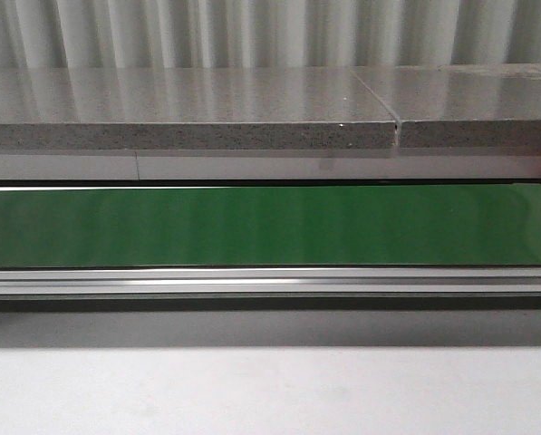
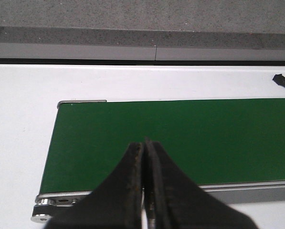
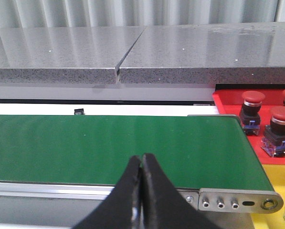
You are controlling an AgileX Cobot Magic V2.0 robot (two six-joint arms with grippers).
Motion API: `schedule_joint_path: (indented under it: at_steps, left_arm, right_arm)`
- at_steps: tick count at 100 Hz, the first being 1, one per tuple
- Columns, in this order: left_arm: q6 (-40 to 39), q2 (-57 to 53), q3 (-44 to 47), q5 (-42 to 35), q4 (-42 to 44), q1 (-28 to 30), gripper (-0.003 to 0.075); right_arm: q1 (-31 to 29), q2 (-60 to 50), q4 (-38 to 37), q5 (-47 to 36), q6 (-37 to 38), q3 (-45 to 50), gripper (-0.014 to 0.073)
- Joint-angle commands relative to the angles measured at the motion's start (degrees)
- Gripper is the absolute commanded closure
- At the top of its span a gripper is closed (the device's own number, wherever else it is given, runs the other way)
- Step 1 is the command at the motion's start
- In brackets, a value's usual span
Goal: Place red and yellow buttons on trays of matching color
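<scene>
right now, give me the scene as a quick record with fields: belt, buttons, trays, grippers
belt: green conveyor belt, nothing on it in any view
buttons: three red buttons, seen in the right wrist view only
trays: red tray holds those buttons; yellow tray beside it past the belt end, contents cut off by the frame
left gripper: shut, holding nothing, over the belt
right gripper: shut, holding nothing, over the belt

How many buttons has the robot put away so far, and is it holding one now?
Three red buttons already sit on the red tray. Nothing is in hand: the left gripper and right gripper are both shut and empty over the green belt, which carries no button right now. Only a corner of the yellow tray shows, so what is left is unclear.
</scene>
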Motion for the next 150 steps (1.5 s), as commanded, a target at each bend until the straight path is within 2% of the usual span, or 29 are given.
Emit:
schedule_joint_path:
  at_steps: [1, 17, 38, 46, 63, 76, 133, 150]
  left_arm:
    - [0.1, 0.0, -1.6, -4.2, -0.9, -0.4, 0.074]
    - [0.1, 0.8, -0.9, -6.6, -0.9, -0.4, 0.074]
    - [0.0, -0.7, 5.8, -19.7, -0.6, -0.4, 0.074]
    - [-2.4, -2.0, 9.1, -22.6, 1.9, -0.4, 0.074]
    - [-13.2, -5.8, 16.2, -30.0, 12.8, -0.4, 0.074]
    - [-15.4, -9.8, 21.2, -34.7, 15.1, -0.4, 0.074]
    - [-15.4, -32.8, 34.6, -34.3, 14.8, -0.4, 0.074]
    - [-15.4, -33.5, 36.4, -35.2, 14.7, -0.9, 0.074]
  right_arm:
    - [-0.3, -0.9, -0.4, -4.9, -0.2, 0.1, 0.0661]
    - [-0.3, -0.9, -0.4, -4.9, -0.2, 0.1, 0.0661]
    - [-0.3, -0.9, -0.4, -4.9, -0.2, 0.1, 0.0661]
    - [-0.3, -0.9, -0.4, -4.9, -0.2, 0.1, 0.0661]
    - [-0.3, -0.9, -0.4, -4.9, -0.2, 0.1, 0.0661]
    - [-0.3, -0.9, -0.4, -4.9, -0.2, 0.1, 0.0661]
    - [-0.3, -0.9, -0.4, -4.9, -0.2, 0.1, 0.0661]
    - [-0.3, -0.9, -0.4, -4.8, -0.2, 0.1, 0.0661]
